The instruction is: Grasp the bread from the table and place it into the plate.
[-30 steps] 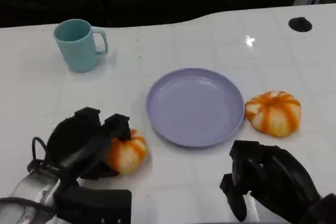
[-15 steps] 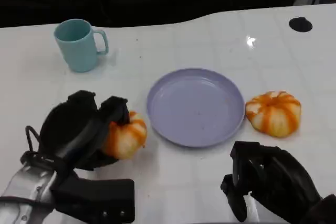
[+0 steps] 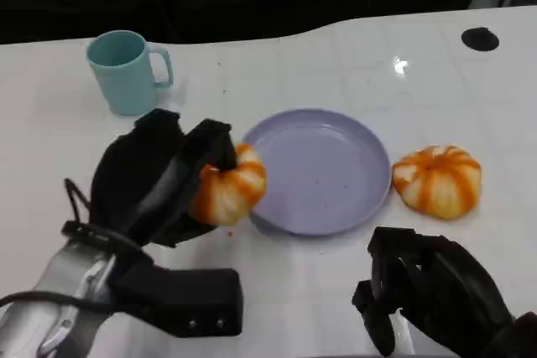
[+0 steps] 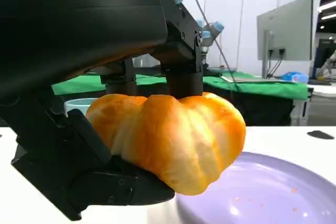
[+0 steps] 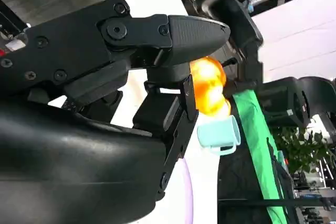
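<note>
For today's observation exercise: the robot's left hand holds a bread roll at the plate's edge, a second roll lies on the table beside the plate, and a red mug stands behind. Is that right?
One detail is wrong: the mug is teal, not red, as the head view shows. The left hand does hold a bread roll at the plate edge, and the second roll lies beside the plate.

The head view looks steeply down from above the white surface (image 3: pixel 336 291), taking in both hands and the whole layout. The left wrist view sits low and very close behind the left hand (image 4: pixel 79 145), facing level across the surface toward a room beyond. The right wrist view is turned on its side, pressed close against the right hand (image 5: pixel 105 129). All three share the held bread (image 3: pixel 228 190) and the plate (image 3: pixel 323 169).
</note>
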